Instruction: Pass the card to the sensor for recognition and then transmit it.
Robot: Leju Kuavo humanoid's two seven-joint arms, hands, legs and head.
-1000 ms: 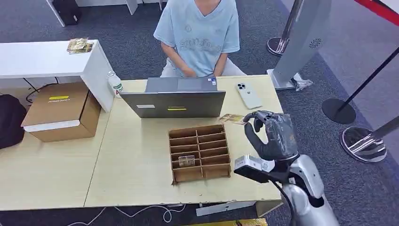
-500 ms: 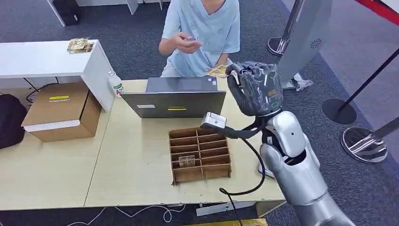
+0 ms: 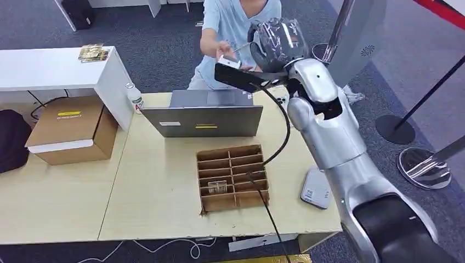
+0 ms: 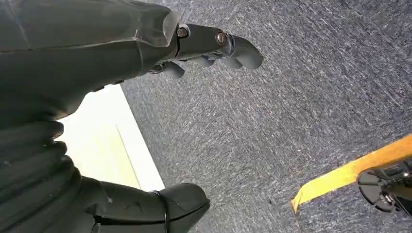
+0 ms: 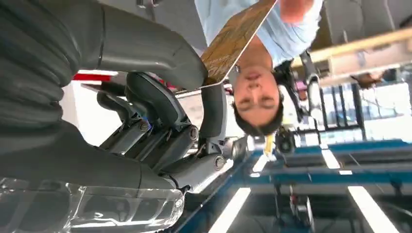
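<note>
grey carpet floor [image 3: 164, 49], pale wooden table [image 3: 159, 181], white desk [image 3: 49, 68].

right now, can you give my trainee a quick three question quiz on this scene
1. True or false: the right hand holds the card.
2. What stands in front of the person on the table? A laptop B kettle C lamp
3. Fill in: the divided cardboard tray has one ___ in a compartment.

Key: 1 true. 2 A, the laptop. 3 card.
</note>
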